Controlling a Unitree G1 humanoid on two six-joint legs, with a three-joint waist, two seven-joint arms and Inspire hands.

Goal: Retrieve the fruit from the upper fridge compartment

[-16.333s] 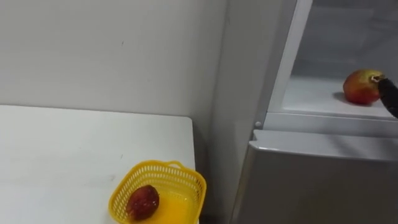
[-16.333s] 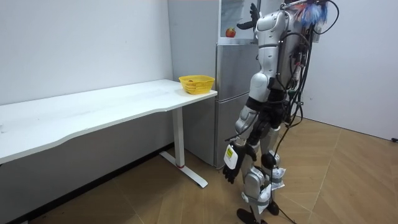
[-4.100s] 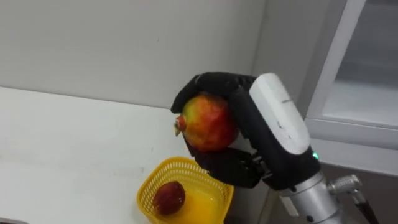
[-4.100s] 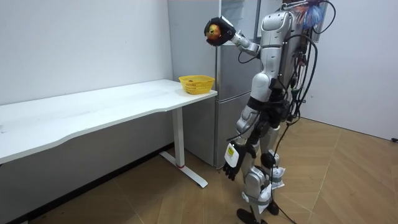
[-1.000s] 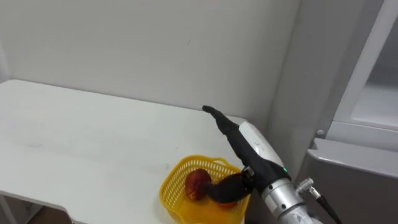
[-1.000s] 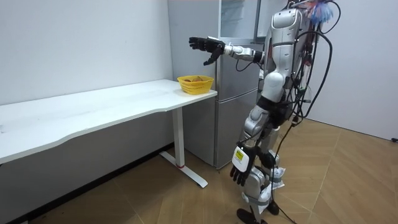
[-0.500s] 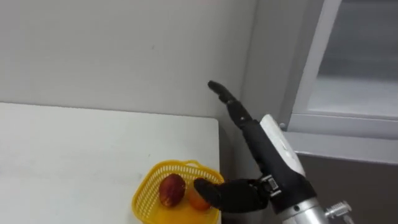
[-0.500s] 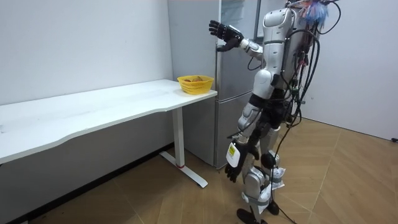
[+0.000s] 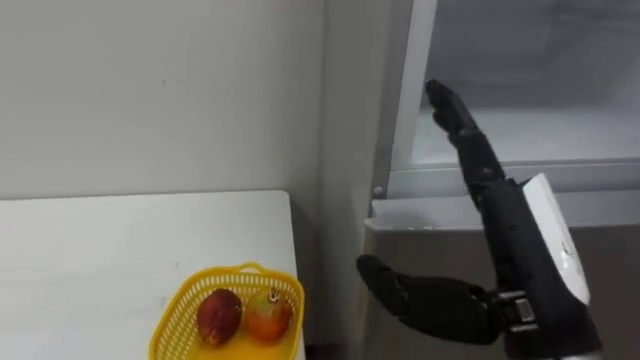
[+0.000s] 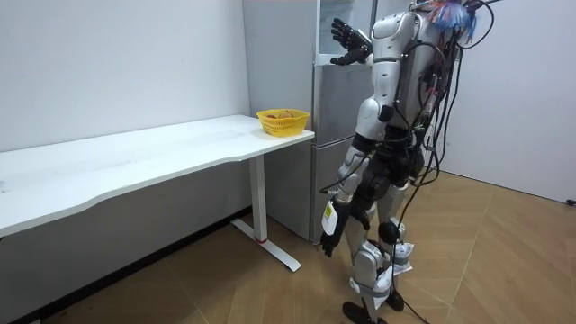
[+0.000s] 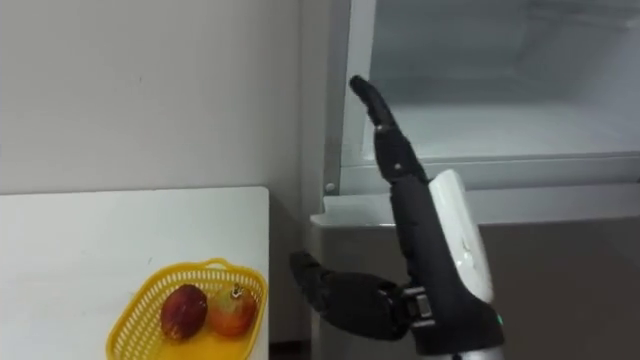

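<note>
Your right hand (image 9: 505, 240) has swung from the basket (image 9: 172, 322) to the fridge (image 9: 420, 215), at its open upper compartment, fingers straight, empty; the orange-red fruit (image 9: 266, 314) lies in the basket beside a red fruit (image 9: 220, 316). Room view: left hand (image 10: 329, 241) hangs relaxed by the thigh.

The upper fridge compartment (image 9: 560, 135) stands open at 1 o'clock, and the way from the straight-fingered right hand (image 9: 503, 222) to its white shelf lies free. The pale frame (image 9: 400, 100) at 12 o'clock bounds the opening on the left, and the lower door (image 9: 440, 215) ledge bounds it below. At 8 o'clock the yellow basket (image 9: 178, 300) with fruits (image 9: 220, 316) takes the table (image 9: 90, 260) corner, with open tabletop beyond towards 9 o'clock.
</note>
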